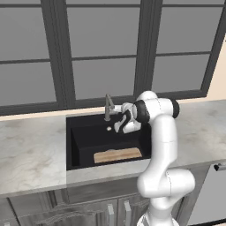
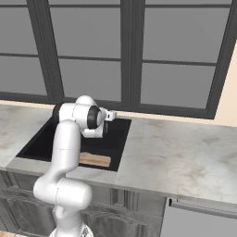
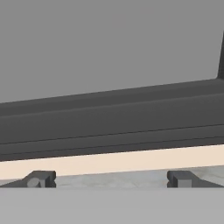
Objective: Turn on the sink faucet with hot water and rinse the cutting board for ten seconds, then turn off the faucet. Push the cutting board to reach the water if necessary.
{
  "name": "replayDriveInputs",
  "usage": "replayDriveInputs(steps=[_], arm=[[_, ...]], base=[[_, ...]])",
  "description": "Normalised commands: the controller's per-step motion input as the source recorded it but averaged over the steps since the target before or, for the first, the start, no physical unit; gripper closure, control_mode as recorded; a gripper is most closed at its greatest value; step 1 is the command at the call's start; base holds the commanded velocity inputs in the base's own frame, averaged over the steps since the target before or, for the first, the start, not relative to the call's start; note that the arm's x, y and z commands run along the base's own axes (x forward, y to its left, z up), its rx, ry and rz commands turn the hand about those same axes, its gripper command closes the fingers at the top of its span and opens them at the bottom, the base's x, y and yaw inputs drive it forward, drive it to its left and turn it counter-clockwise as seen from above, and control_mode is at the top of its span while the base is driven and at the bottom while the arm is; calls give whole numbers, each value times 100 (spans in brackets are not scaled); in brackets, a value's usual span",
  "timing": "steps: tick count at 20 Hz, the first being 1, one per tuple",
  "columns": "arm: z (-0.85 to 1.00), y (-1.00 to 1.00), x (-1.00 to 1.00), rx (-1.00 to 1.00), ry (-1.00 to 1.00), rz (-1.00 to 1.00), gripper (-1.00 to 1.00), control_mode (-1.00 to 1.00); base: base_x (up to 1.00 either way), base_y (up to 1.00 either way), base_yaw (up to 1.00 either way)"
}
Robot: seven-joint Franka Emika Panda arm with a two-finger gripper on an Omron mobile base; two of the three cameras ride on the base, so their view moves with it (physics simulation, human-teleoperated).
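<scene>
Tool [image 3: 109, 179] with fingers spread wide and empty, poised by the sink faucet [image 1: 107, 107].

Judging by the dry basin and no stream, the turn-on step is in hand; next the tool must meet the small lever and swing it to hot. The cutting board [image 1: 117, 155] lies flat at the sink's [image 1: 75, 145] front wall, well apart from the spout, so a push rearward seems likely; open basin floor lies behind it.

No legible text, label, brand, number or sign on any surface
</scene>
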Motion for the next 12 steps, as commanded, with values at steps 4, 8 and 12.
replayDriveInputs(steps=[4,8,12], arm=[[0,-60,-5,0,0,0,-100,-100],[0,-69,-12,0,0,2,-100,-100],[-5,-77,-20,0,1,6,-100,-100]], base=[[0,0,0],[0,0,0],[0,0,0]])
